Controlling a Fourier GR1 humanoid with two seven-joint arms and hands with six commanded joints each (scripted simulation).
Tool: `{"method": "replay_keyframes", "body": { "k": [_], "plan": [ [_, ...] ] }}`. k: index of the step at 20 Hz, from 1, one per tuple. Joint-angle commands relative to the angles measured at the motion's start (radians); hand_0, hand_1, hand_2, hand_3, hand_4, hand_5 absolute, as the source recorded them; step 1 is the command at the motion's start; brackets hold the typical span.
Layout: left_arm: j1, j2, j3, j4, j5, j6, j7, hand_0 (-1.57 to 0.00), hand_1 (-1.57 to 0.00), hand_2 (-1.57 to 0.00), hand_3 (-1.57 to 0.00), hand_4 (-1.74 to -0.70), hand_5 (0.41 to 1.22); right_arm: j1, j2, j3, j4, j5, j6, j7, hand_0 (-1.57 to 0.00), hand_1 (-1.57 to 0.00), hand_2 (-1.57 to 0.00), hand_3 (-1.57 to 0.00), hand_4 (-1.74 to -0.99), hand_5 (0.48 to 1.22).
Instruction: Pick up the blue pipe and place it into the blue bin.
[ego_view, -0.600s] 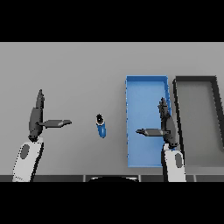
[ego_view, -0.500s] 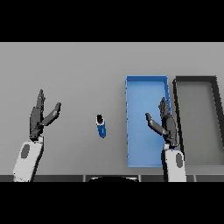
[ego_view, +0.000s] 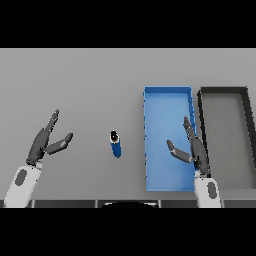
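Both hands have swung their thumbs in since a moment ago, left hand (ego_view: 44, 142) and right hand (ego_view: 192, 150) open-fingered and empty, so the blue pipe (ego_view: 115, 144) lies ungrasped on the table (ego_view: 90, 85), beside the blue bin (ego_view: 167, 93).

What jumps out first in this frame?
The blue bin, bright against the grey table, sits right of centre with a dark bin beside it on the right. The small blue pipe lies alone left of the blue bin. The right robot hand hangs open over the blue bin; the left robot hand is open at far left.
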Motion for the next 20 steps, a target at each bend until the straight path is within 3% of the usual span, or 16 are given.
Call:
{"method": "replay_keyframes", "body": {
  "k": [1,6,10,13,20],
  "plan": [
    [0.009,-0.002,-0.007,-0.009,0.001,-0.008,-0.011,0.0,0.0,0.0,0.0,-1.01,0.587,0.002,0.002,0.003,-0.002,0.015,-0.013,0.006,0.0,0.0,0.0,0.0,-1.23,0.595],
    [0.025,0.026,-0.047,-0.05,0.026,-0.112,-0.033,0.0,0.0,0.0,0.0,-1.02,0.582,-0.009,-0.019,0.001,-0.02,0.01,-0.001,0.035,0.0,0.0,0.0,0.0,-1.215,0.587],
    [0.022,0.053,-0.108,-0.111,0.024,-0.185,0.033,0.0,0.0,0.0,0.0,-1.04,0.532,-0.014,-0.013,0.009,-0.006,0.014,0.007,-0.011,0.0,0.0,0.0,0.0,-1.225,0.603],
    [0.008,0.037,-0.161,-0.152,0.024,-0.214,0.106,0.0,0.0,0.0,0.0,-1.08,0.488,-0.013,-0.028,-0.007,-0.009,0.0,0.014,-0.019,0.0,0.0,0.0,0.0,-1.239,0.606],
    [-0.029,-0.071,-0.27,-0.117,-0.051,-0.239,0.104,0.0,0.0,0.0,0.0,-1.11,0.447,-0.01,-0.013,-0.001,-0.003,0.006,0.007,-0.013,0.0,0.0,0.0,0.0,-1.265,0.616]
  ]
}}
